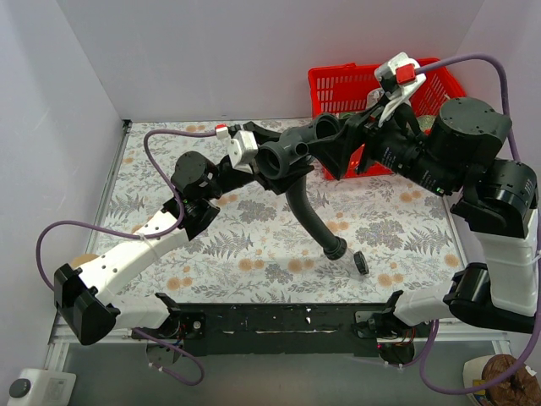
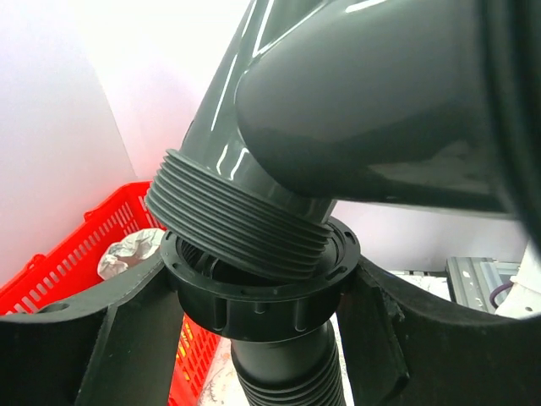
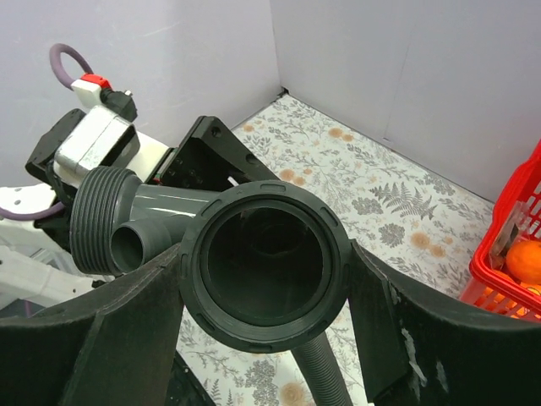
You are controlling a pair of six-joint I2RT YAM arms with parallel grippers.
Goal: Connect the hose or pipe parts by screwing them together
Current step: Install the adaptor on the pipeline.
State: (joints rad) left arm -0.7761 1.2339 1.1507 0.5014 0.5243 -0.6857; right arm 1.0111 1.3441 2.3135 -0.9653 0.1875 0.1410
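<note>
**Thread entered, not yet wound home**

My left gripper [image 2: 254, 317] is closed part-way round the black collar [image 2: 283, 315] at the top of the hose [image 2: 287, 381], with one finger pressed to each side. The grey fitting [image 2: 380, 110] comes down into that collar at a tilt. Its thread [image 2: 237, 220] sits in on one side, with several ridges bare above the rim. My right gripper [image 3: 265, 279] stands wider, clamped on the fitting's big round ring [image 3: 262, 336]. Both parts are held up over the table [image 1: 254, 245], and the hose hangs down toward it. I judge the parts mated but crooked: squaring them up and all the turning remain.
</note>
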